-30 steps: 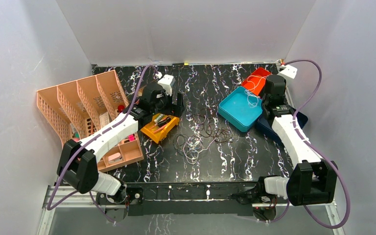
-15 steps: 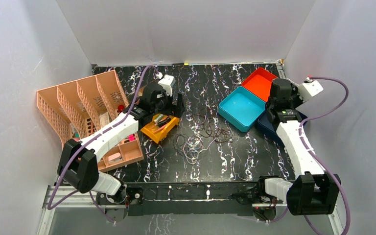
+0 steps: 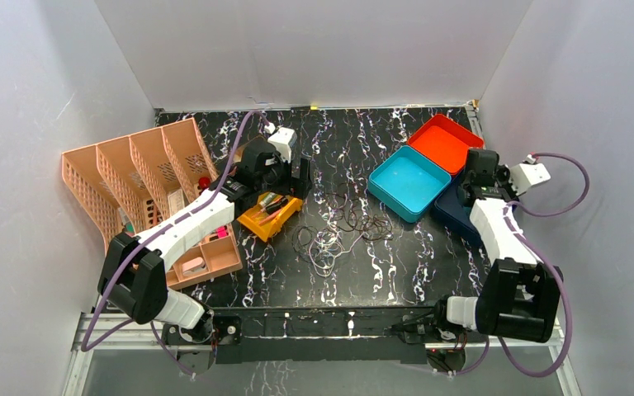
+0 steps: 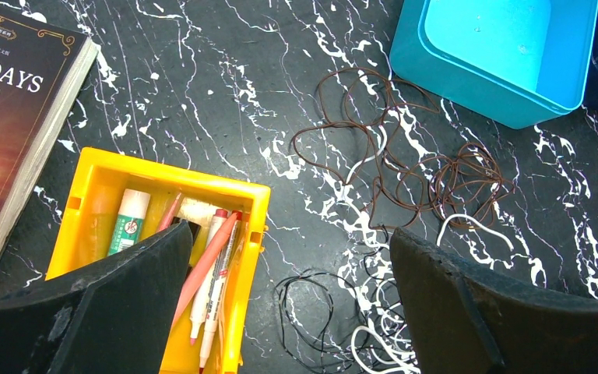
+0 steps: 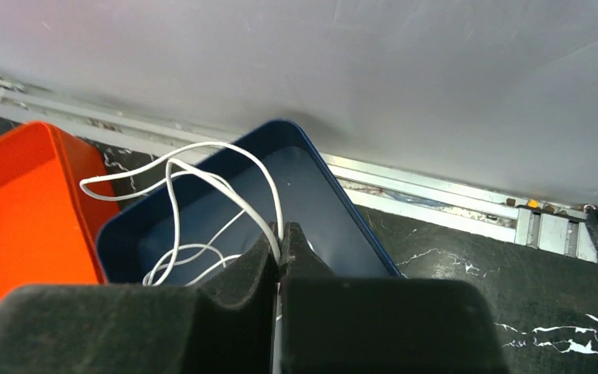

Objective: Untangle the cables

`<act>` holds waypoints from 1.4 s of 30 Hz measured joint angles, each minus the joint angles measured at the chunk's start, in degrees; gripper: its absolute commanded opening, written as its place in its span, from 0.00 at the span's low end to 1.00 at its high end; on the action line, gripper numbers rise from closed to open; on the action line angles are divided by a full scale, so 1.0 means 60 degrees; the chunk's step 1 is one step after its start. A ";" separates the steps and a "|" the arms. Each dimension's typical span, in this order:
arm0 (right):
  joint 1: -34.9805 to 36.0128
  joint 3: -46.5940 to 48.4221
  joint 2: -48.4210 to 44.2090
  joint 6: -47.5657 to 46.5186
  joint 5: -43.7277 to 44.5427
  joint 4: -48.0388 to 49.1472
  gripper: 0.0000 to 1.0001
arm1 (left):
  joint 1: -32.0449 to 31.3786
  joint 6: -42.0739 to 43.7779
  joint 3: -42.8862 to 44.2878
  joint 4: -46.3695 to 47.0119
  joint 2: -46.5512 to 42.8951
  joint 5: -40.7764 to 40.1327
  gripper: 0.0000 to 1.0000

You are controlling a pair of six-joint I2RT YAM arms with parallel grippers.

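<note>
The cables (image 3: 343, 227) lie in a loose tangle mid-table. In the left wrist view brown loops (image 4: 405, 156) spread below the teal tray, with black loops (image 4: 311, 312) and white strands (image 4: 374, 343) nearer me. My left gripper (image 4: 288, 234) hovers open above them and the yellow bin, holding nothing; in the top view it (image 3: 297, 177) sits left of the tangle. My right gripper (image 5: 280, 232) is shut on a white cable (image 5: 175, 179) whose loops hang into the dark blue tray (image 5: 335, 202). From above, that gripper (image 3: 475, 169) is over the tray (image 3: 454, 213).
A yellow bin (image 3: 268, 214) of pens sits left of the tangle, with a book (image 4: 15, 117) and a peach slotted basket (image 3: 132, 173) further left. A teal tray (image 3: 409, 181) and an orange tray (image 3: 442, 140) stand at the back right, by the wall.
The right arm swung right and towards the near side, from above the teal tray to above the dark blue tray, carrying the white cable. The left arm stayed put.
</note>
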 measured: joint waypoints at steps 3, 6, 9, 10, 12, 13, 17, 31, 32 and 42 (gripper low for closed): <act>-0.0146 -0.0215 0.0313 -0.0022 -0.0386 0.0076 0.35 | 0.0000 0.0000 0.0000 0.0000 0.0000 0.0011 0.98; -0.0244 -0.0361 0.0499 -0.0160 -0.0809 0.0244 0.45 | 0.0000 0.0000 0.0000 0.0000 0.0000 0.0026 0.98; -0.0280 -0.0430 0.0506 -0.0270 -0.1100 0.0419 0.55 | 0.0000 0.0000 0.0000 -0.0007 0.0000 0.0033 0.98; -0.0291 -0.0433 0.0506 -0.0299 -0.1177 0.0492 0.57 | 0.0000 0.0000 0.0000 -0.0011 0.0000 0.0036 0.98; -0.0291 -0.0433 0.0488 -0.0361 -0.1264 0.0532 0.58 | 0.0000 0.0000 0.0000 -0.0025 0.0000 0.0055 0.98; -0.0291 -0.0433 0.0470 -0.0393 -0.1297 0.0528 0.60 | 0.0000 0.0000 0.0000 -0.0025 0.0000 0.0062 0.98; -0.0291 -0.0433 0.0168 -0.0565 -0.1592 0.0535 0.64 | 0.0000 0.0000 0.0000 -0.0033 0.0000 0.0080 0.98; -0.0299 0.0885 0.1082 -0.2204 -0.5439 0.1064 0.78 | 0.0000 0.0004 0.0000 -0.0066 0.0004 0.0091 0.98; -0.0299 0.1005 0.1326 -0.2222 -0.5588 0.1005 0.78 | 0.0000 0.0004 0.0000 -0.0066 0.0004 0.0091 0.98; -0.0299 0.2317 0.3024 -0.1636 -0.5657 0.0408 0.76 | 0.0000 0.0004 0.0000 -0.0069 0.0004 0.0098 0.98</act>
